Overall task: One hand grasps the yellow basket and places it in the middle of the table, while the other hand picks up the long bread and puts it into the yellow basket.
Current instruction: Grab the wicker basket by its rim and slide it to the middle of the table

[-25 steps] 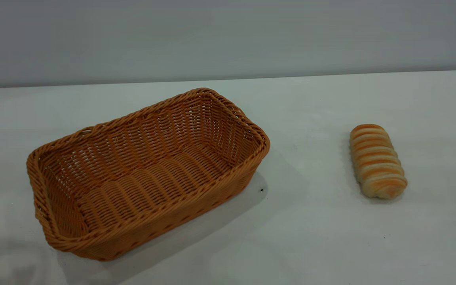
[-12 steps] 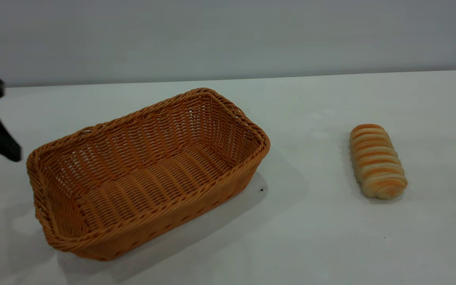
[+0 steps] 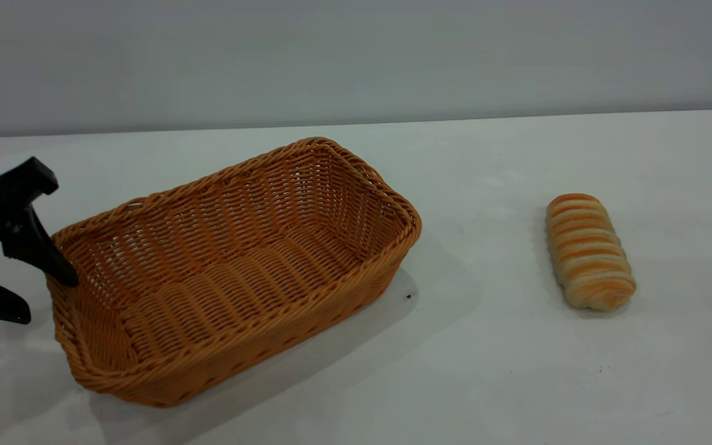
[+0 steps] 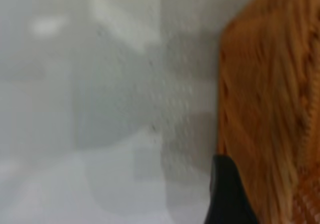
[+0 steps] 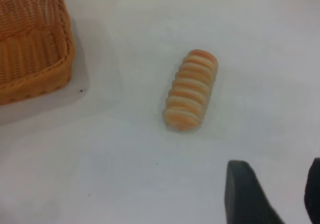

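The yellow basket (image 3: 232, 259) stands empty on the left half of the table (image 3: 492, 358), long side slanted. My left gripper (image 3: 46, 298) is open at the basket's left short end, with one finger (image 3: 41, 256) at the rim and the other outside, low over the table. In the left wrist view one black finger (image 4: 226, 196) lies against the basket's outer wall (image 4: 270, 104). The long bread (image 3: 588, 250) lies on the right, apart from the basket. My right gripper (image 5: 277, 184) is open above the table, short of the bread (image 5: 191, 90); it is out of the exterior view.
A grey wall runs behind the table's far edge (image 3: 517, 116). The basket's corner (image 5: 35, 49) shows in the right wrist view, left of the bread. White tabletop lies between basket and bread.
My left gripper came in from the left edge and moved right to the basket's left end. The basket and the bread have not moved.
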Available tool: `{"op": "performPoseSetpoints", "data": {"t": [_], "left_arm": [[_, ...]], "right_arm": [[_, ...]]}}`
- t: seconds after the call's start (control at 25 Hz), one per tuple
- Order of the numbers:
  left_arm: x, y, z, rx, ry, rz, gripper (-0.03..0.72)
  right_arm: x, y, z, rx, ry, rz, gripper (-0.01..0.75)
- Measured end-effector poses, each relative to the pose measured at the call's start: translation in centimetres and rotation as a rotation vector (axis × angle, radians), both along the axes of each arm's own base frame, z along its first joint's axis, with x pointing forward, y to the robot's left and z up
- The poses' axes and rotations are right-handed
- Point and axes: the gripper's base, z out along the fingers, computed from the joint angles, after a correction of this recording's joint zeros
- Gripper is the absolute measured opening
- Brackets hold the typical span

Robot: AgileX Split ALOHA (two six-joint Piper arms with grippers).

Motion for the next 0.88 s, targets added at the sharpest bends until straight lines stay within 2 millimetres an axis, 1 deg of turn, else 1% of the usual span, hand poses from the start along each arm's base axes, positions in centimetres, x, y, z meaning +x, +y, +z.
{"op": "performPoseSetpoints", "data": {"t": [0.16, 0.24, 0.44, 0.48, 0.56, 0.68, 0.72, 0.88], "left_arm": [[0.5, 0.2, -1.7, 0.003, 0.019, 0.059, 0.488], [0.9, 0.1, -2.6, -0.004, 0.025, 0.059, 0.479], [2.3, -0.1, -4.7, -0.029, 0.026, 0.008, 0.418], [2.5, -0.2, -4.9, -0.032, 0.021, -0.001, 0.399], [2.6, -0.3, -5.0, -0.04, 0.011, -0.013, 0.328], [2.8, -0.3, -4.9, -0.035, -0.007, -0.027, 0.151], [2.8, -0.2, -5.0, -0.03, -0.01, -0.033, 0.11], [3.0, -0.2, -4.9, -0.03, -0.021, -0.045, 0.113]], "right_arm": [[0.0, 0.0, 0.0, -0.001, 0.0, 0.001, 0.336], [0.0, 0.0, 0.0, -0.001, 0.0, 0.001, 0.336], [0.0, 0.0, 0.0, -0.002, 0.0, 0.001, 0.336], [0.0, 0.0, 0.0, -0.002, 0.0, 0.001, 0.336], [0.0, 0.0, 0.0, -0.002, 0.0, 0.001, 0.336], [0.0, 0.0, 0.0, -0.002, 0.0, 0.001, 0.336], [0.0, 0.0, 0.0, -0.002, 0.0, 0.001, 0.336], [0.0, 0.0, 0.0, -0.002, 0.0, 0.001, 0.336]]}}
